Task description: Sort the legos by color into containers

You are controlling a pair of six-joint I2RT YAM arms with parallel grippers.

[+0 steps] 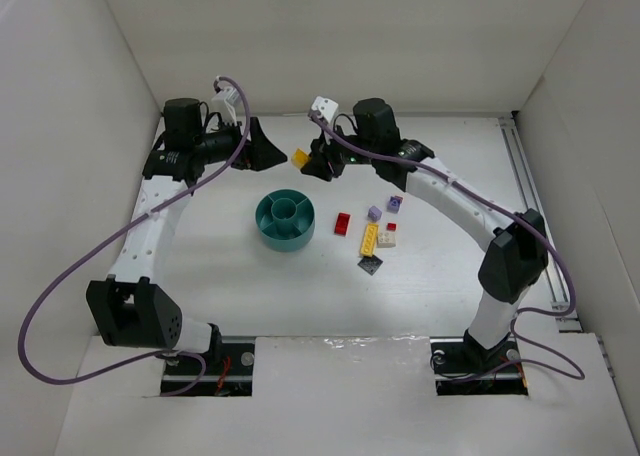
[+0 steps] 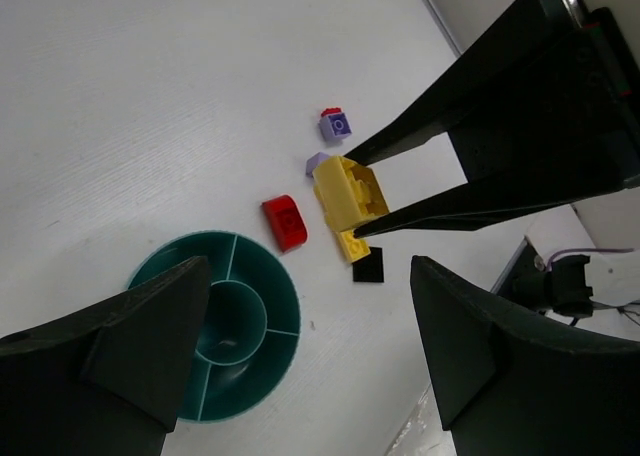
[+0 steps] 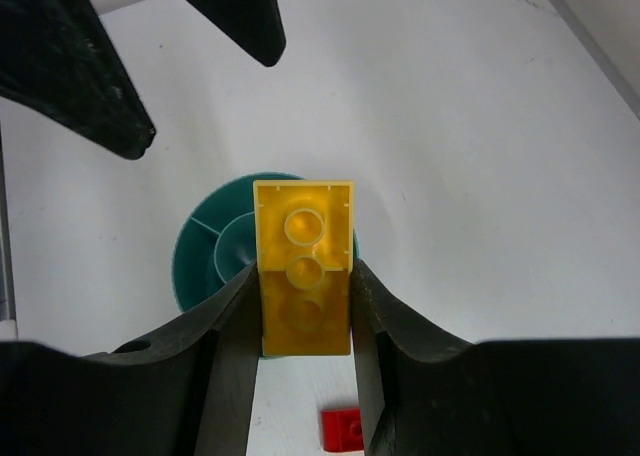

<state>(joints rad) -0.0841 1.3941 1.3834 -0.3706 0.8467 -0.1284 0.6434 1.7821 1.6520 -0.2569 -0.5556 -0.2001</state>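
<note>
**Fig.** Right end effector [image 3: 305, 276] pinches one yellow brick [image 3: 303, 236] by its lower end. The jaws press on both long sides, and approx. half the brick sticks out past the tips, underside tubes facing the wrist cam. Brick is held off the counter [image 1: 200, 206], on the far side of the teal dish [image 1: 261, 226], w/ the fingers aimed toward the left end effector.

Left end effector [image 2: 305, 264] is spread wide and holds nothing. It faces the right one from close by, tips near the held brick.

Visible sections of the dish hold no brick.

Loose on the counter, right of the dish: red brick [image 1: 343, 224], long yellow brick [image 1: 370, 239] touching a white brick [image 1: 386, 239], black plate [image 1: 371, 265], and two lavender bricks [image 1: 375, 213].

Risks (judgement):
- Grip covers only one end, so the brick may pivot or slip w/ a quick wrist turn.
- Letting go from this height may bounce it over the low wall or into the wrong section.
- The two end effectors are close, so a poorly timed move could knock the brick loose or clash fingers.
</note>
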